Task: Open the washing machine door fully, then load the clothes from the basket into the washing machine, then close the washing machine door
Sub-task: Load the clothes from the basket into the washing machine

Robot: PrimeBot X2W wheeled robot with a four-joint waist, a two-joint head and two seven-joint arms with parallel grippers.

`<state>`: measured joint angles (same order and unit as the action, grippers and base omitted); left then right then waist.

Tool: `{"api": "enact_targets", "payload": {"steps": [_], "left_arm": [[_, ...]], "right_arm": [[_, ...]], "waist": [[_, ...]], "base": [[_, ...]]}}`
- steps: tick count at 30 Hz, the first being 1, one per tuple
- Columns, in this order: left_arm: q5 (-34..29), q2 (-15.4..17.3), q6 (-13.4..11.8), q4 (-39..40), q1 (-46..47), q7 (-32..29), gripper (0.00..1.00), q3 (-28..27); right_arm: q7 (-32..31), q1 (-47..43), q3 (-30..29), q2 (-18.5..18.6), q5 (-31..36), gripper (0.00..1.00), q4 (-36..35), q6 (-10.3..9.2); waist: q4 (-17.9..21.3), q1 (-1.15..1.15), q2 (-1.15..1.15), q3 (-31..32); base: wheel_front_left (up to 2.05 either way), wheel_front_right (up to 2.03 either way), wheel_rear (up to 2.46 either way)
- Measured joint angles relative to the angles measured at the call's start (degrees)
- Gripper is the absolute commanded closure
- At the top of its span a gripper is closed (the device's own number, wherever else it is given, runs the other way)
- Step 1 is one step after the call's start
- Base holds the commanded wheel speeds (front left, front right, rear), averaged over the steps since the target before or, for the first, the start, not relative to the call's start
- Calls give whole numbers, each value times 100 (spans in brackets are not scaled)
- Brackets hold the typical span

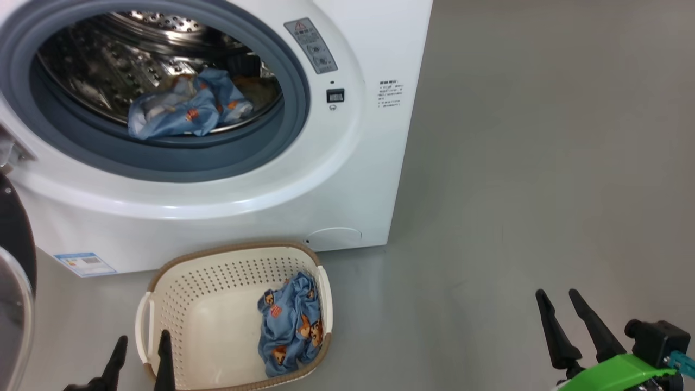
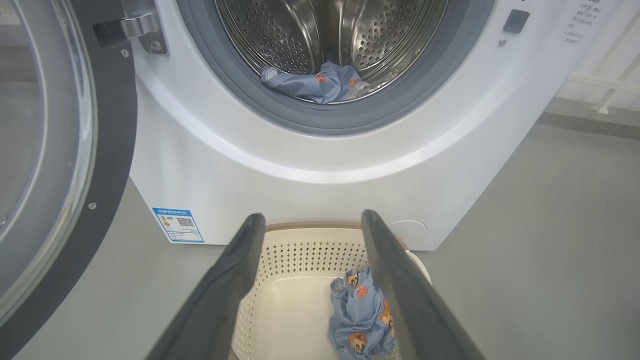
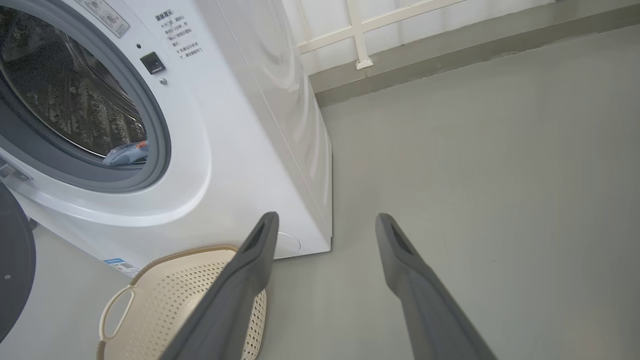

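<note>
Grey floor (image 1: 516,163) lies beside the washing machine door (image 1: 16,239), cropped leftward.

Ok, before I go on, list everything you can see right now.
washing machine: one, white, ahead on the floor
door: one, black rim with glass, swung open at left
clothes in drum: bundle, count unclear, blue with bear prints
basket: one, cream with brown rim, on floor before the machine
garment in basket: one, blue bear print, right side
sticker: one, blue, machine's lower front corner
floor: grey
left jaws: dark, open, by basket's left handle
right jaws: dark, open, over floor at right
</note>
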<state>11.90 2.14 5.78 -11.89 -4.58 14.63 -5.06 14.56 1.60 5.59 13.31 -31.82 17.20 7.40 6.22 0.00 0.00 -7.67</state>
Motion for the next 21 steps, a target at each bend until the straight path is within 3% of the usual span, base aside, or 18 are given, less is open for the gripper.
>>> {"api": "enact_targets", "payload": {"steps": [12,21], "left_arm": [[2,-1,75,-1223,852,0,0,183],[-113,-3,155,-2607,2254,0,0,520]], "right_arm": [[0,485,22,-134,8,0,-68,0],[0,921,-76,-315,67,0,-178,0]], "waist": [[117,0,0,-568],[243,0,0,-1287]], "base": [[0,0,0],[0,0,0]]}}
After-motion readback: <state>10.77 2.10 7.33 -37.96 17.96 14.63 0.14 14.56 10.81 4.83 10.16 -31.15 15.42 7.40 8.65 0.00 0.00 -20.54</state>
